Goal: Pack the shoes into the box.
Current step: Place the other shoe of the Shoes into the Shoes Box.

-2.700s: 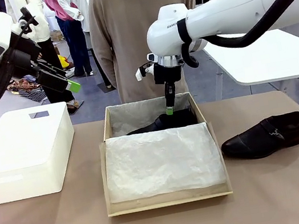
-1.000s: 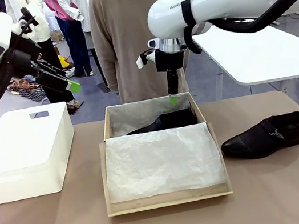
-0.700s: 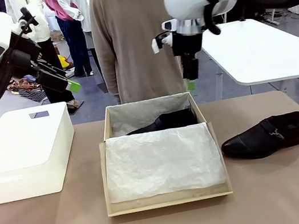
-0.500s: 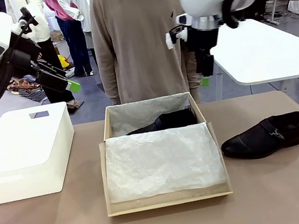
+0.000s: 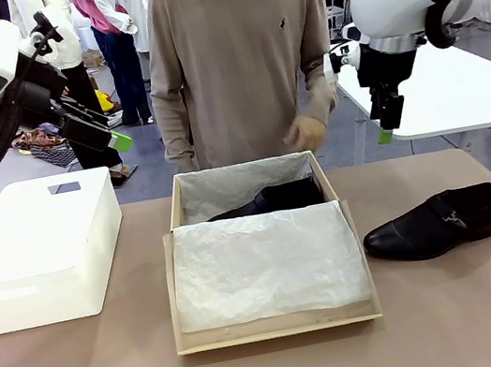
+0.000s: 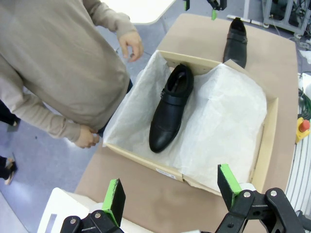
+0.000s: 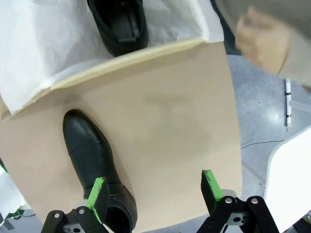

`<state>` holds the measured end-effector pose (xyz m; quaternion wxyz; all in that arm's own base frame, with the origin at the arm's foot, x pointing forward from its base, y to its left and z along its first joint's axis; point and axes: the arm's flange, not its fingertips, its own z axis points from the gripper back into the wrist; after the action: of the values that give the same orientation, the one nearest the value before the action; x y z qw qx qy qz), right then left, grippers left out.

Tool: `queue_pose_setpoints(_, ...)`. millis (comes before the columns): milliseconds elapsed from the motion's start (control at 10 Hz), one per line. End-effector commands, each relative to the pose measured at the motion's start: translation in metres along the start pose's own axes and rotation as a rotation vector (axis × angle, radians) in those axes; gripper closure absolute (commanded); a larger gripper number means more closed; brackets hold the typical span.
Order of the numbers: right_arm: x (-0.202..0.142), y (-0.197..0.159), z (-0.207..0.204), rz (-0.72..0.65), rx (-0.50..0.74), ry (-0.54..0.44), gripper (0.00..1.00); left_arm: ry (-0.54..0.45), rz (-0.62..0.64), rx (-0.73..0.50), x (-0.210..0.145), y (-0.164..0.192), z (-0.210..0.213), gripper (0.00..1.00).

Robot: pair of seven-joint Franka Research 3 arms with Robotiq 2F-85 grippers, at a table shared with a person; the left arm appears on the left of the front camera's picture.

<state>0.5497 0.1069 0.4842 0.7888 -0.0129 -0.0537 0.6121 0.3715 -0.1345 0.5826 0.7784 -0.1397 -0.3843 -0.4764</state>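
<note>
One black shoe (image 5: 272, 199) lies in the far end of the tan box (image 5: 175, 291), on white tissue paper (image 5: 265, 266). The left wrist view shows that shoe (image 6: 170, 104) lying along the box (image 6: 265, 145). The other shoe (image 5: 438, 222) rests on the table right of the box. My right gripper (image 5: 386, 130) hangs open and empty, high above the gap between box and loose shoe. Its wrist view looks down on the loose shoe (image 7: 95, 160) beside the open right gripper (image 7: 153, 191). My left gripper (image 5: 113, 135) is raised, open, above the far left; the left gripper (image 6: 172, 191) holds nothing.
A white plastic bin (image 5: 38, 248) stands left of the box. A person stands at the far side, one hand (image 5: 303, 133) hovering by the box's far right corner. A white table (image 5: 457, 89) sits behind at right. Bare tabletop lies in front of the box.
My right gripper has risen out of the box and swung right, away from the packed shoe. The person's hand has come forward to the box's far corner. The left arm has not moved.
</note>
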Motion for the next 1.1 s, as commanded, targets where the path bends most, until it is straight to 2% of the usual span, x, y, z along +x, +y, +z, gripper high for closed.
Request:
queue_pose_setpoints(0,-0.012,0.000,-0.007,0.046,-0.008,0.005,0.00,-0.018,-0.007,-0.018,-0.002,0.002,-0.001,0.00)
queue_pose_setpoints(400,-0.012,-0.006,-0.020,0.060,0.035,0.011,0.00,-0.018,-0.007,-0.018,-0.002,0.002,-0.001,0.00)
queue_pose_setpoints(500,-0.013,-0.004,-0.014,0.022,0.024,0.015,0.00,-0.018,-0.007,-0.018,-0.002,0.002,-0.001,0.00)
queue_pose_setpoints(1000,-0.013,-0.004,-0.014,0.022,0.024,0.015,0.00,-0.018,-0.007,-0.018,-0.002,0.002,-0.001,0.00)
